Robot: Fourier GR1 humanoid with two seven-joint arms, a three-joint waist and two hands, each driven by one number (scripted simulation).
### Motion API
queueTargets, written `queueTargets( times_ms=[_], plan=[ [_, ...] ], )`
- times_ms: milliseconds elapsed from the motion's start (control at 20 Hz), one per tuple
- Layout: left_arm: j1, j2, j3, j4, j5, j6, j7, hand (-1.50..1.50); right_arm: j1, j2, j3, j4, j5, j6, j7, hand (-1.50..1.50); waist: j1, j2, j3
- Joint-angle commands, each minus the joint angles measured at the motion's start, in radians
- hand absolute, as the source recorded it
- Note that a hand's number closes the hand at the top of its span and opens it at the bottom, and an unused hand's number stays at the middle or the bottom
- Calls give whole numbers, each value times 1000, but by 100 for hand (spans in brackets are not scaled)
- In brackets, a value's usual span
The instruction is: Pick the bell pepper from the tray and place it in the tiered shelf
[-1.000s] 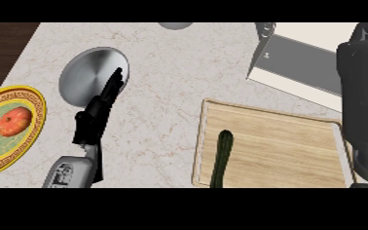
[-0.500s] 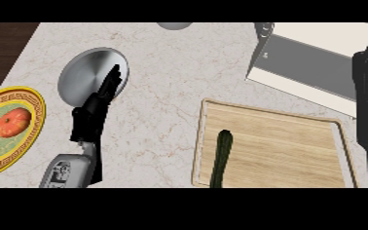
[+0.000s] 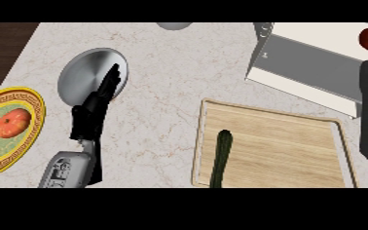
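Bell pepper [image 3: 363, 39]: most likely the dark red rounded shape at the view's top right edge, over the tiered shelf [image 3: 302, 68]. Cut off by the frame, so identity is not certain.
Tray [image 3: 287, 146]: holds only a long dark green vegetable [image 3: 221, 156]; no pepper on it.
Change over the last second: the right arm covered the shelf's right side, and now only a dark sliver of the right hand [image 3: 363, 107] shows at the right edge. The red shape is newly exposed.
Right hand state: cannot tell whether it has hold of anything.
Left hand [image 3: 92, 113]: fingers straight, holding nothing, resting over the metal disc [image 3: 82, 73], unmoved.
Reading: pick looks done and the pepper is at the shelf. Release not confirmed.
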Motion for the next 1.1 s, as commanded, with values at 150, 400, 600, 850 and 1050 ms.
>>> queueTargets(
  times_ms=[150,400,600,850,1050],
  plan=[
    [8,-19,-13,-21,-12,11,37,0,-4,2,2,-127,-154,58,-6,-150,0,0,0],
    [20,-35,-49,-91,-39,22,78,0,-54,-10,11,-155,-156,34,21,-150,6,-1,0],
    [23,-11,-4,-20,-17,9,25,0,-47,7,-46,-332,-165,-19,79,-150,-8,-4,-1],
    [26,0,15,-35,2,-2,18,0,-72,-103,-153,-452,-142,100,166,-150,-14,-6,-1],
    [34,6,15,-42,1,-7,33,0,39,-86,-249,-657,-194,231,268,-150,-31,-10,0]
  ],
)
